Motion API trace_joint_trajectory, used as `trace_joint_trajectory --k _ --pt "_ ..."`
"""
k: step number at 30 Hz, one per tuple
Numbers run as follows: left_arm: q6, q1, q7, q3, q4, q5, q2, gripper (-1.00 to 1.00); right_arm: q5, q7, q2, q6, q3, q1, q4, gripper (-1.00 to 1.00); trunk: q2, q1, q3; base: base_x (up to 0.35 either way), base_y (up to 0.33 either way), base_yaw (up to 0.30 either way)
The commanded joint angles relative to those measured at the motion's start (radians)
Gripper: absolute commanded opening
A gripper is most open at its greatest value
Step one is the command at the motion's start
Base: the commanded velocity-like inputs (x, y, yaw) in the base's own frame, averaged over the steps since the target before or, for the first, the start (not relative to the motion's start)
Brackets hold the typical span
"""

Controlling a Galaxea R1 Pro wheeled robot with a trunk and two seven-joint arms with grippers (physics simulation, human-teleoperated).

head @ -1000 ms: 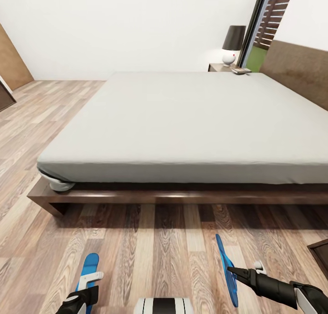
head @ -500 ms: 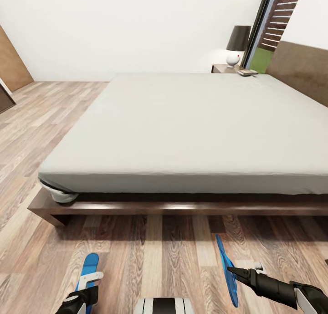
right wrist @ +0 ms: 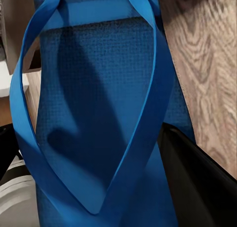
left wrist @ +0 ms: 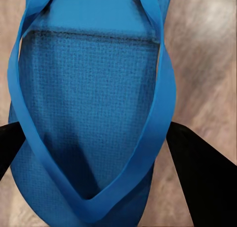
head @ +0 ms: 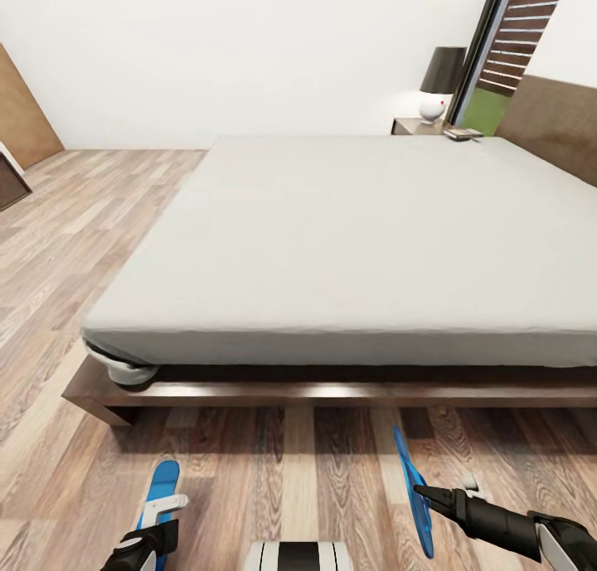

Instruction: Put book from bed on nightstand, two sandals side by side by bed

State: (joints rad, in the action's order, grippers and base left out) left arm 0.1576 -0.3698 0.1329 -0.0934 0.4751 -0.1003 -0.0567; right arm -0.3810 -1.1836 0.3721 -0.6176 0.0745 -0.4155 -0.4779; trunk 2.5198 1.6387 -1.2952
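My left gripper (head: 157,519) is shut on a bright blue sandal (head: 163,481), held flat above the wood floor at the head view's lower left. My right gripper (head: 433,494) is shut on the other blue sandal (head: 409,480), which is turned on its edge. In the left wrist view the sandal (left wrist: 94,113) sits between dark fingers (left wrist: 200,180). The right wrist view shows its sandal (right wrist: 98,118) beside a dark finger (right wrist: 200,185). The bed (head: 348,223) lies just ahead, its mattress bare. A small flat book (head: 463,133) lies at the far corner by the nightstand (head: 414,127). Whether it rests on the nightstand or the mattress is unclear.
A white lamp with a dark shade (head: 440,82) stands on the nightstand beside a tall window (head: 506,49). The brown headboard (head: 551,128) runs along the right. A strip of wood floor (head: 290,471) separates me from the bed frame (head: 249,393). A brown door (head: 21,107) is at far left.
The whole view has shifted: the bed now sits lower and further right in the picture. Both grippers still hold their sandals in the same pose.
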Motion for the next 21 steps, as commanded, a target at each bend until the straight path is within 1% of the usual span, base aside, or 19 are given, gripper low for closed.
trace_joint_trajectory --k 1,5,10,12,21 --pt "0.005 0.0 0.004 0.001 0.002 -0.01 0.0 -1.0 -0.005 -0.001 0.0 -0.009 0.001 0.0 0.0 -1.0 0.0 0.0 -0.001 0.028 0.045 0.0" --pt "0.005 0.0 0.004 0.001 0.002 -0.01 0.0 -1.0 -0.005 -0.001 0.001 -0.01 0.001 0.0 -0.001 -1.0 0.0 0.0 -0.001 0.04 0.017 0.0" --pt "0.005 0.0 0.004 0.001 0.002 -0.01 0.0 -1.0 -0.006 -0.003 0.001 -0.011 0.001 0.0 0.001 -1.0 0.0 0.0 -0.001 0.244 0.002 0.0" --pt "0.005 0.0 0.004 0.001 0.002 -0.01 0.0 -1.0 -0.006 -0.005 0.001 -0.012 0.001 0.0 0.001 -1.0 0.0 0.0 -0.001 0.111 0.0 0.0" --pt "0.005 0.0 0.004 0.001 0.002 -0.011 0.001 -1.0 -0.006 -0.007 0.001 -0.013 0.001 0.0 0.001 -1.0 0.0 0.0 -0.001 0.018 0.0 0.0"
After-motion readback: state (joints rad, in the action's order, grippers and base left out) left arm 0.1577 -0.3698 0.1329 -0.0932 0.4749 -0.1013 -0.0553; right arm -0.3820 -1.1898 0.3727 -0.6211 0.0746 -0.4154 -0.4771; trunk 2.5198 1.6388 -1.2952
